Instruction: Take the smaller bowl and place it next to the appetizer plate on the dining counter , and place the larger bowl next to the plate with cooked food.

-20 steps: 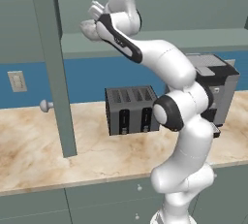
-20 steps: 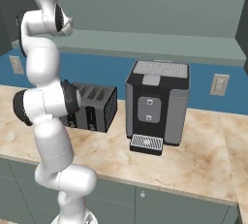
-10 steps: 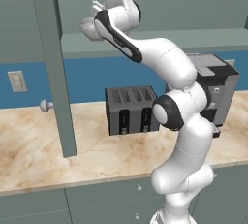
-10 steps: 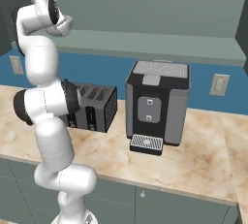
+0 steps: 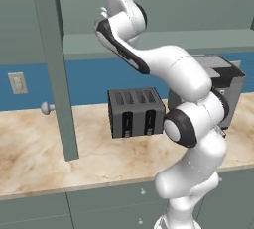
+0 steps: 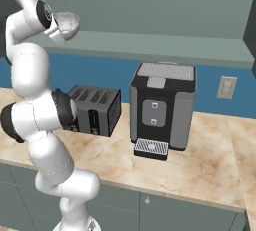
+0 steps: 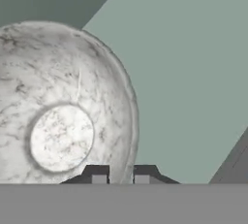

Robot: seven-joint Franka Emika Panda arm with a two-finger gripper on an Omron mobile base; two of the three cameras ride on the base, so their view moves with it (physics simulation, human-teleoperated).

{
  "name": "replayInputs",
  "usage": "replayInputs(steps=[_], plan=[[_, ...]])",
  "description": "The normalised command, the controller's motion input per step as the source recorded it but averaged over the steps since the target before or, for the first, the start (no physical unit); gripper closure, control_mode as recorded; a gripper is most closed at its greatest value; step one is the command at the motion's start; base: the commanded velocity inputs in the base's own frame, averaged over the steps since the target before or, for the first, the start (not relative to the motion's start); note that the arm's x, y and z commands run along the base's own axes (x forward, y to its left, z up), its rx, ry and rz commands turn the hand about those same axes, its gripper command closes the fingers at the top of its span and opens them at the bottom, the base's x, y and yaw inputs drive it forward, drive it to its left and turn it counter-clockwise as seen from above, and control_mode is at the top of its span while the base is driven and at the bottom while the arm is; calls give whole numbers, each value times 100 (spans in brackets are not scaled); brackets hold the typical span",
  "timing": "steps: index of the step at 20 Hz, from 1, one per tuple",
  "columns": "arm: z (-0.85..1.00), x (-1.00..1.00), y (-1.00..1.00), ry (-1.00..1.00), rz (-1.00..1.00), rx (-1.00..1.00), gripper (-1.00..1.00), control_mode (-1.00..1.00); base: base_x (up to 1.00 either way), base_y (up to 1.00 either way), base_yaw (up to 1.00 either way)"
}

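Observation:
The smaller bowl (image 7: 63, 116), grey-white and marbled, looms close in the hand view with its round base toward the camera. The two dark fingertips (image 7: 99, 175) stand close together at its lower rim, which runs down between them. My gripper (image 7: 120, 175) is shut on that rim. In the right base view the smaller bowl (image 6: 68, 23) hangs tilted at the hand, high at the upper left, in front of the grey-green cabinet shelf (image 6: 150, 45). My gripper (image 6: 60, 29) sits just left of it. The dining counter, the plates and the larger bowl are out of view.
Below the arm a beige marble counter (image 6: 200, 165) carries a black toaster (image 6: 95, 109) and a dark coffee machine (image 6: 161, 106). An open cabinet door edge (image 5: 57, 69) stands upright at the left. The blue wall holds an outlet (image 6: 227, 87).
The jaws have stayed closed on the bowl's rim. The hand has turned and drawn back from the shelf; the rest of the scene is still.

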Motion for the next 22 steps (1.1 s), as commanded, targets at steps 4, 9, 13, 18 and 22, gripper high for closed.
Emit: replayInputs(steps=[4, 9, 13, 18, 22], plan=[[32, -97, -51, 4, -14, 0, 100, -100, 0, 0, 0], [63, -100, -42, 1, -6, 0, 100, -100, 0, 0, 0], [12, -100, -42, 4, -4, 0, 100, -100, 0, 0, 0], [-28, -80, -47, 7, -1, 0, 100, -100, 0, 0, 0], [-37, -69, -46, 4, 0, 0, 100, -100, 0, 0, 0]])
